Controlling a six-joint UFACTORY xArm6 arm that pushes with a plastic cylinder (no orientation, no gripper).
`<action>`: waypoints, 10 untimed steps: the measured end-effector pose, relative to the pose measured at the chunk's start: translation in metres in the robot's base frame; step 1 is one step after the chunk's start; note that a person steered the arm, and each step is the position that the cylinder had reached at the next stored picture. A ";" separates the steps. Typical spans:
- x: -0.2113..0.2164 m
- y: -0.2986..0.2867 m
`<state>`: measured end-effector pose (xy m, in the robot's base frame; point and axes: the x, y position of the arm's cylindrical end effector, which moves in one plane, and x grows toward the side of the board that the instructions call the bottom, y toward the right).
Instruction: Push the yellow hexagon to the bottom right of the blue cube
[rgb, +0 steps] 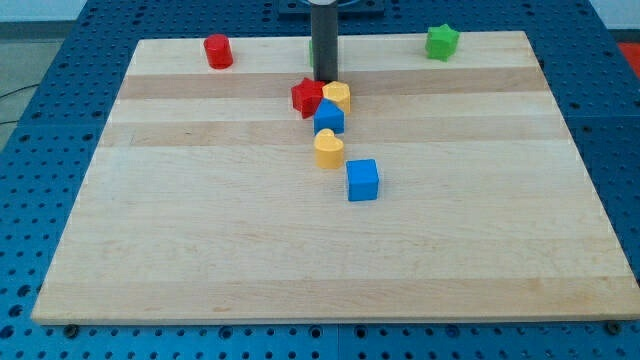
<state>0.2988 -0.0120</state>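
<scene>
The yellow hexagon (338, 96) lies in the upper middle of the board, touching a red star-like block (306, 97) on its left and a blue block (328, 117) just below it. The blue cube (362, 180) sits lower down and slightly right, near the board's centre. A yellow heart-shaped block (328, 148) lies between the blue block and the blue cube. My tip (325, 80) stands just above the red block and the yellow hexagon, at or very near their top edges.
A red cylinder (217, 50) stands near the top left edge of the wooden board (200, 250). A green star (441, 41) stands near the top right edge. A green block (313, 50) is mostly hidden behind the rod.
</scene>
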 end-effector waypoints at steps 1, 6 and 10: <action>0.033 0.027; 0.076 0.123; 0.105 0.063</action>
<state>0.4040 0.0513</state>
